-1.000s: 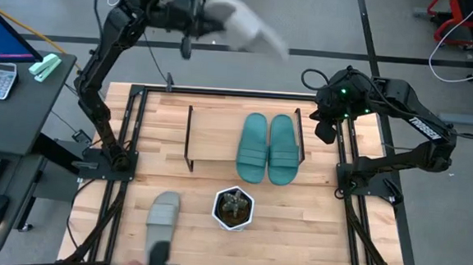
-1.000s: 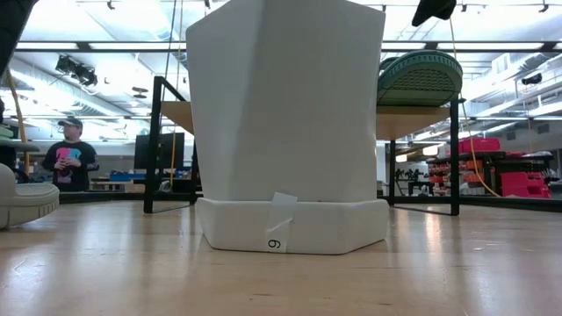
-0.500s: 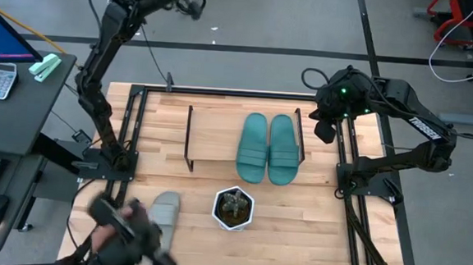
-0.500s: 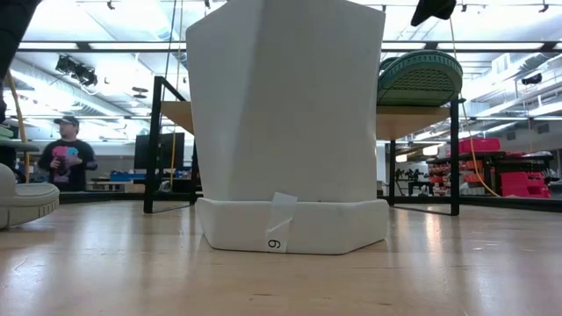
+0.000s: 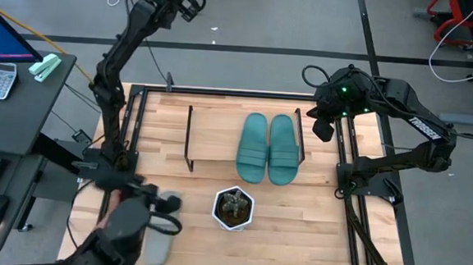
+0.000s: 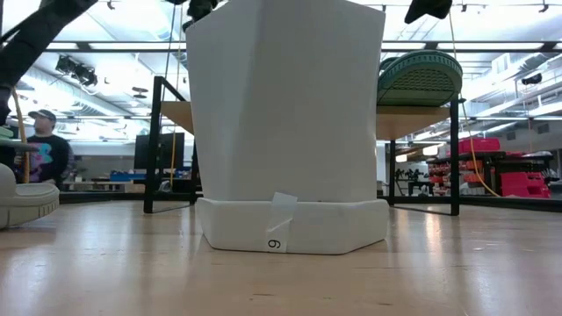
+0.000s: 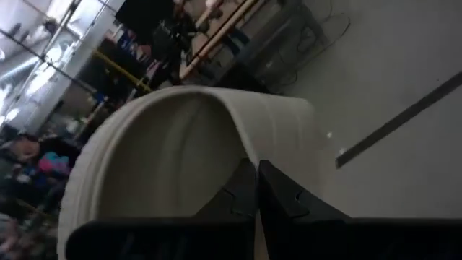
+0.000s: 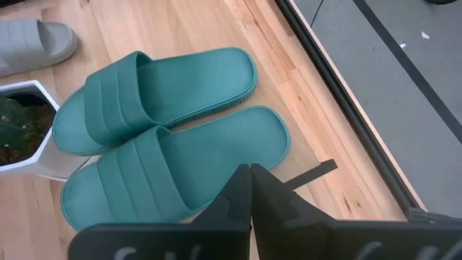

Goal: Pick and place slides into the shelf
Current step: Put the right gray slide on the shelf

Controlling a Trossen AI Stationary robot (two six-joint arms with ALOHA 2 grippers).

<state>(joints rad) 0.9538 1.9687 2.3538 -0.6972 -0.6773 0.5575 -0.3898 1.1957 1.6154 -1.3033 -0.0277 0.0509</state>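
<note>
Since a second ago, the left arm has swung its load out of the high view, and a person's hand has moved a black device in over the corner of the surface (image 5: 314,211) near that arm's base. Nothing else has moved.

We see the left end effector (image 7: 256,173) held high, past the far edge of the surface and over the grey floor. Its fingers are clenched on a light grey slide (image 7: 180,152), pinching the edge of its wide strap.

We see the other grey slide (image 6: 22,200) lying flat on the surface, well to one side of the white pot (image 5: 233,208). From above, the black device partly hides it.

Both teal slides (image 5: 268,148) lie side by side and touching on the right part of the shelf (image 5: 216,135). Its left part is bare wood. The white pot with the plant stands on the surface just in front of the shelf.

The right end effector (image 8: 250,172) hangs beside the right end of the shelf, close to the teal slides. Its fingers are pressed together with nothing between them.
</note>
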